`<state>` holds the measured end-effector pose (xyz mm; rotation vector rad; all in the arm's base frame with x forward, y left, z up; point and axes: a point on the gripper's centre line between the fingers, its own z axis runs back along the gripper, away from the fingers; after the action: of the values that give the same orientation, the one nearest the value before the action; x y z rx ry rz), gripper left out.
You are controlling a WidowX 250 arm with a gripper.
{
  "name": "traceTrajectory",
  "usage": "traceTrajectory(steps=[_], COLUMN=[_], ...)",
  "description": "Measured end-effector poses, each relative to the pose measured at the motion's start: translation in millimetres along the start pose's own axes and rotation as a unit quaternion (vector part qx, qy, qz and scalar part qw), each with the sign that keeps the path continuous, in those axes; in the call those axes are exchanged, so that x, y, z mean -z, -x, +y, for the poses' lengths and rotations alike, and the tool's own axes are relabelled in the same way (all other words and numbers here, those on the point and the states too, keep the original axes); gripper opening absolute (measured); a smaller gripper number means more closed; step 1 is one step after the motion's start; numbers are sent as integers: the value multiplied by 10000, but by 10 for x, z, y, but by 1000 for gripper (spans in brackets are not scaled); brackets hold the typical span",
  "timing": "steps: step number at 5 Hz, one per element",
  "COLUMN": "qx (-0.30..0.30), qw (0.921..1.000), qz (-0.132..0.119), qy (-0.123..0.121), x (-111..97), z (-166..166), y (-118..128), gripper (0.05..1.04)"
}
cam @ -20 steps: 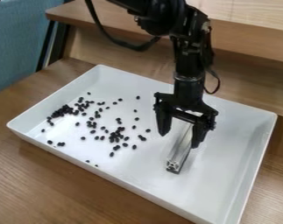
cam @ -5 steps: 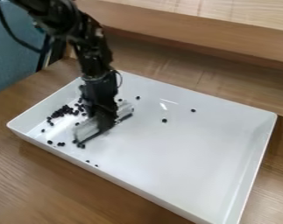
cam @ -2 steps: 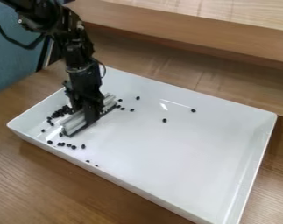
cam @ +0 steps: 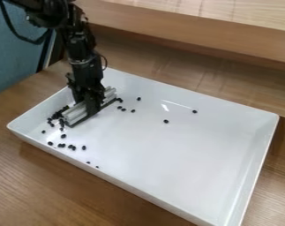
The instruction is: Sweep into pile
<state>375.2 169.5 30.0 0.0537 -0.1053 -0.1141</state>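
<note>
My gripper is low over the tray's left part, shut on a silver metal bar that lies across its fingers, down at the tray floor. Black beans are clustered along the bar's left end, partly hidden by it. Several beans lie in a loose line near the front left wall, and a few more are just right of the bar. Single beans rest farther right, such as one bean near the middle. The white tray holds them all.
The tray's raised walls surround the bar and beans. Beyond the back wall stands a wooden ledge, and a blue panel is at the upper left. The wooden table extends in front of the tray.
From the tray's right half, the gripper and bar have moved to the left part, and lately slightly back. The widely scattered beans are now mostly at the left, with some at the front left.
</note>
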Motion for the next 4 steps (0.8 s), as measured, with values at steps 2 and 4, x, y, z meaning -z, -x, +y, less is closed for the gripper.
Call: traceTrajectory(steps=[2,4], qx=[57,-221], qw=[9995,9975], qz=[173,332], qy=[245,588], x=[15,-195], z=[-77,-194], y=[43,39], gripper=[747,1002])
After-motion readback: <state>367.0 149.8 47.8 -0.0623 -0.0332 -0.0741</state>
